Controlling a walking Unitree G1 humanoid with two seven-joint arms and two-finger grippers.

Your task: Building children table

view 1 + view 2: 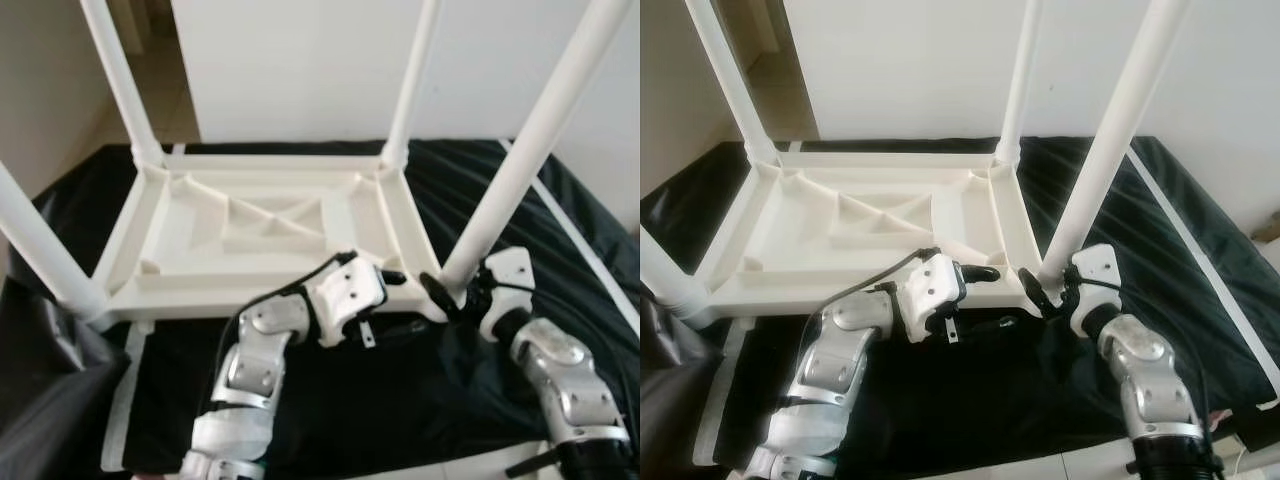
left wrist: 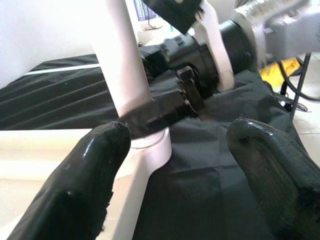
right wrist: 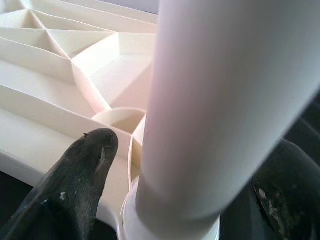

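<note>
Both my grippers work the corner at five o'clock of the upturned table [image 1: 255, 225] on black cloth [image 1: 400, 400]: right gripper [image 1: 1048, 285] open round the fourth leg [image 1: 1105, 150], left gripper [image 1: 985, 272] spread beside it; all four legs look seated, flipping remains.

1. Left arm bends inward across the front, elbow low, wrist turned toward the right; its left claw [image 1: 985, 272] has its two black fingers [image 2: 85, 180] spread wide apart, holding nothing
2. Right arm reaches forward and up, its right claw [image 1: 1040, 290] with fingers [image 3: 75, 170] open either side of a white leg [image 1: 1090, 170]
</note>
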